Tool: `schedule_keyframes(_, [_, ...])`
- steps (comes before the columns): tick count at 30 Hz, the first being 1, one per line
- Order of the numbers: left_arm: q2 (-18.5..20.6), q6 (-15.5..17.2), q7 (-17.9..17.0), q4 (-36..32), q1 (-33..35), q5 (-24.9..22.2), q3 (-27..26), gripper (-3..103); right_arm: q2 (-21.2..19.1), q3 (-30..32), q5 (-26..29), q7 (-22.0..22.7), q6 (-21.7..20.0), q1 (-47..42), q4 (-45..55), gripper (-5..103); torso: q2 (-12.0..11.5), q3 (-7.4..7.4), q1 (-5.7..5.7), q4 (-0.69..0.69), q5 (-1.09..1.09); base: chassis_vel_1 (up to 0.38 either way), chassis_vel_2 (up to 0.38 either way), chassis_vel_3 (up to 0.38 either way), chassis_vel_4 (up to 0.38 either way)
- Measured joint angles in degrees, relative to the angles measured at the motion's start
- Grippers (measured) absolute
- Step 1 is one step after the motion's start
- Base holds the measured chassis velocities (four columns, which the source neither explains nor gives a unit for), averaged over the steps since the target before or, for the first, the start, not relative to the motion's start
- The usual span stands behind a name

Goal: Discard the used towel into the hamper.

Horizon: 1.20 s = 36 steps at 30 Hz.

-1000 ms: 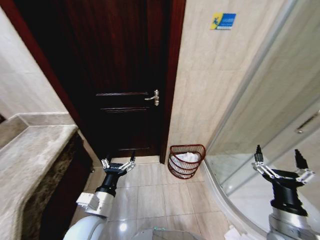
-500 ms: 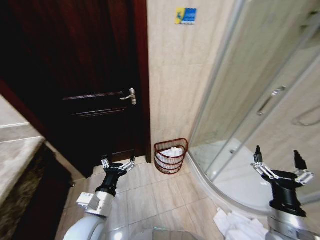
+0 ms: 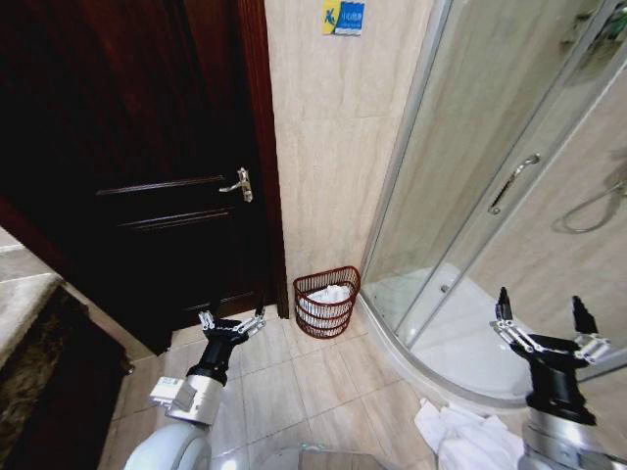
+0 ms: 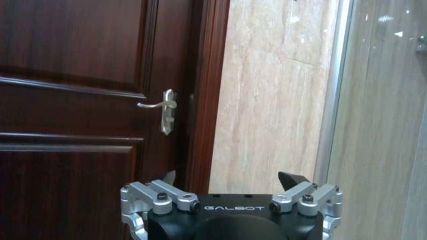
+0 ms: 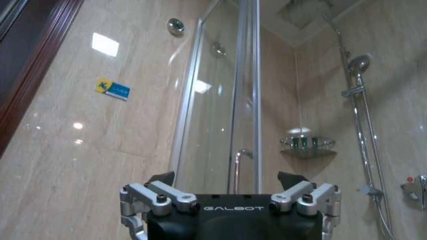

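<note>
The hamper (image 3: 326,305), a round reddish-brown wicker basket, stands on the tiled floor against the wall between the door and the shower. Something white (image 3: 332,293) lies inside it. A crumpled white towel (image 3: 468,439) lies on the floor at the lower right, just beside my right arm. My left gripper (image 3: 232,318) hangs open and empty above the floor, left of the hamper and short of it. My right gripper (image 3: 542,311) is open and empty, raised in front of the shower. The wrist views show each gripper open, left (image 4: 230,179) and right (image 5: 227,179).
A dark wooden door (image 3: 147,196) with a lever handle (image 3: 238,184) is shut at the left. A curved glass shower enclosure (image 3: 470,186) with a raised curb (image 3: 407,367) takes up the right. A stone counter edge (image 3: 20,299) is at far left.
The camera has swung to the right, so door and hamper slid left in the picture and the floor towel came into view. Both grippers keep their pose, open.
</note>
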Motion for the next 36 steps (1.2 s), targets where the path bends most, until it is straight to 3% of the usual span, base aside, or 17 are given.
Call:
schedule_keyframes(10, [0.0,0.0,0.0,0.0,0.0,0.0,0.0,100,-0.01,-1.84,3.39,-3.04,0.33,-1.03,0.31,100,-2.3,-1.18,-1.13,0.0,0.01,0.0,0.0,0.0,0.0])
schedule_keyframes(13, [0.0,0.0,0.0,0.0,0.0,0.0,0.0,100,-0.05,-4.27,4.96,-2.0,-2.05,-1.7,2.13,100,-2.97,-1.57,-1.43,0.0,-0.01,0.0,0.0,0.0,0.0])
schedule_keyframes(15, [0.0,0.0,0.0,0.0,0.0,0.0,0.0,100,-0.2,-9.03,6.59,1.17,-7.64,-1.92,4.79,100,-3.92,-2.11,-1.82,0.0,-0.01,0.0,0.0,0.0,0.0])
schedule_keyframes(16, [0.0,0.0,0.0,0.0,0.0,0.0,0.0,100,-0.2,-9.03,6.59,1.17,-7.64,-1.92,4.79,100,-3.92,-2.11,-1.82,0.0,-0.01,0.0,0.0,0.0,0.0])
schedule_keyframes(19, [0.0,0.0,0.0,0.0,0.0,0.0,0.0,100,-0.26,-14.72,4.68,4.34,-13.13,-1.24,7.06,100,-5.07,-2.74,-2.35,0.0,0.0,0.0,0.0,0.0,0.0])
schedule_keyframes(24, [0.0,0.0,0.0,0.0,0.0,0.0,0.0,100,-0.53,-19.46,-0.74,7.66,-16.74,0.79,8.22,100,-6.47,-3.52,-2.97,0.0,0.0,0.0,0.0,0.0,0.0])
schedule_keyframes(34, [0.0,0.0,0.0,0.0,0.0,0.0,0.0,100,-0.92,-18.85,-2.92,8.36,-17.52,1.74,8.0,100,-8.62,-4.68,-3.95,0.0,0.0,0.0,0.0,0.0,0.0])
schedule_keyframes(36, [0.0,0.0,0.0,0.0,0.0,0.0,0.0,100,-1.05,-17.03,-1.94,8.81,-17.6,2.27,7.75,100,-10.06,-5.5,-4.57,0.0,0.0,0.0,0.0,0.0,0.0])
